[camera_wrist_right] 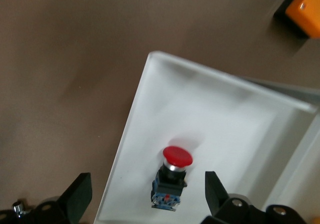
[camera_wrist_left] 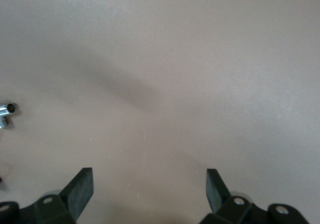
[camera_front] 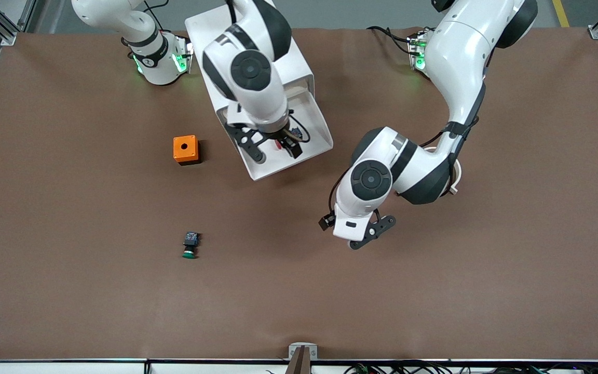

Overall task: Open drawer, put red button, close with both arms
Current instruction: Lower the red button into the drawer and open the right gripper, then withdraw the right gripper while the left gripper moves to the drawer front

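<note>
The white drawer (camera_front: 278, 169) stands pulled open from its white cabinet (camera_front: 299, 62). The red button (camera_wrist_right: 172, 176) lies in the drawer (camera_wrist_right: 215, 114), red cap on a black body with a bluish end. In the front view only a bit of the red button (camera_front: 280, 145) shows under the hand. My right gripper (camera_front: 276, 148) hangs open well above the button, its fingers (camera_wrist_right: 77, 194) apart on either side and not touching it. My left gripper (camera_front: 372, 234) is open and empty over bare table, nearer the front camera than the drawer; its fingers (camera_wrist_left: 80, 189) show only the mat.
An orange box (camera_front: 185, 149) with a round hole sits beside the drawer toward the right arm's end; it also shows in the right wrist view (camera_wrist_right: 305, 12). A green-capped button (camera_front: 190, 245) lies nearer the front camera than the box. Brown mat (camera_front: 434, 291) covers the table.
</note>
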Available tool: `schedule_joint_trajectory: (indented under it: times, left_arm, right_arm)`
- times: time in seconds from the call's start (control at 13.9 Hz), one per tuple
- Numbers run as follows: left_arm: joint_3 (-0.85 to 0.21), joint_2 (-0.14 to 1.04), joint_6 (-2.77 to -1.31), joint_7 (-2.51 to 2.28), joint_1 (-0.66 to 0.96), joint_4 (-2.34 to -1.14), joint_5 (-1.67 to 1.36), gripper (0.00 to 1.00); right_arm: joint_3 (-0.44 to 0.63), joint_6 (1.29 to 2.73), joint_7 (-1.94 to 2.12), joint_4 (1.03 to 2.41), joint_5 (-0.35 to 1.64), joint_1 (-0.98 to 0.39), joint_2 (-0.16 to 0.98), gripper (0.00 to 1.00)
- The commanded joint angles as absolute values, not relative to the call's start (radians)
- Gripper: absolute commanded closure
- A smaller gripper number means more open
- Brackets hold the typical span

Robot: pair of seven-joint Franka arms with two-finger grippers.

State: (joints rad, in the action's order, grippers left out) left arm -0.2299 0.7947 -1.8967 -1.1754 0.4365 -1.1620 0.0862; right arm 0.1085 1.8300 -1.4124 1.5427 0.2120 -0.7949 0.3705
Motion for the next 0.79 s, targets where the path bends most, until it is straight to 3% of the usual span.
schedule_joint_trajectory:
  times: [0.0, 0.36, 0.72]
  left_arm:
    - [-0.229, 0.779, -1.908, -1.183, 0.439, -1.181, 0.115, 0.00]
    - [-0.230, 0.781, -1.908, -1.183, 0.501, -1.189, 0.115, 0.00]
    - [-0.229, 0.790, -1.908, -1.184, 0.587, -1.192, 0.115, 0.00]
  right_arm:
    - [0.101, 1.726, -1.211, 1.468, 0.235, -0.695, 0.382, 0.00]
    - [0.106, 1.588, -0.725, 1.463, 0.048, -0.520, 0.361, 0.00]
    - [0.107, 1.560, -0.241, 1.468, 0.020, -0.295, 0.270, 0.00]
